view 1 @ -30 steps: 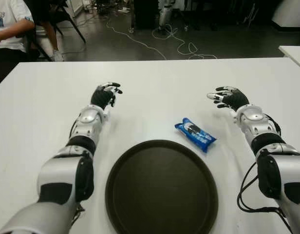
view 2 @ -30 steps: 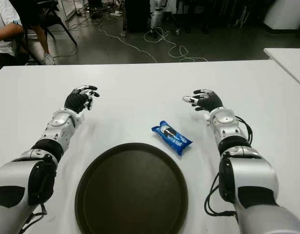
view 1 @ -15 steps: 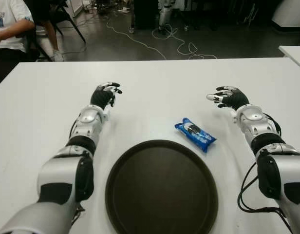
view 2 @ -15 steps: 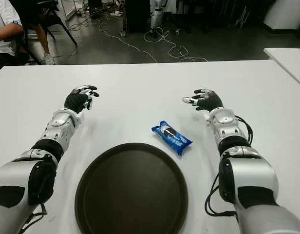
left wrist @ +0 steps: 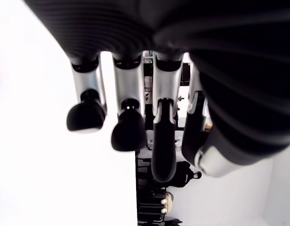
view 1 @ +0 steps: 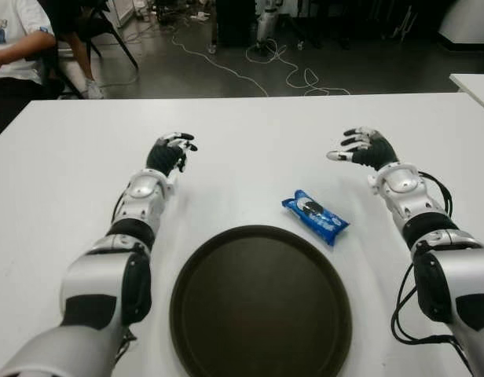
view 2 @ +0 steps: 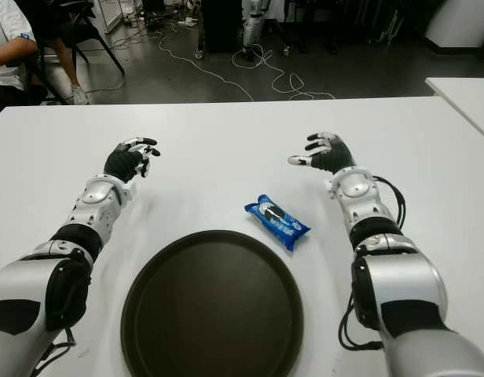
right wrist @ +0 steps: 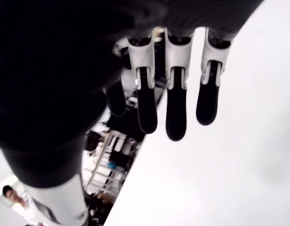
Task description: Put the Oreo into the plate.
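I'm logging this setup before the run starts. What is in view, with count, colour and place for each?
Oreo pack: one, blue, on the table just beyond the plate's far right rim.
Plate: one, dark brown, round, nearest the robot, nothing in it.
Table: one, white; a second white table's corner at far right.
Cables: several, white, on the dark floor beyond.
Person: one, white shirt, seated far left.
Left hand: black and silver, open, left of the pack.
Right hand: black and silver, open, beyond and right of the pack.
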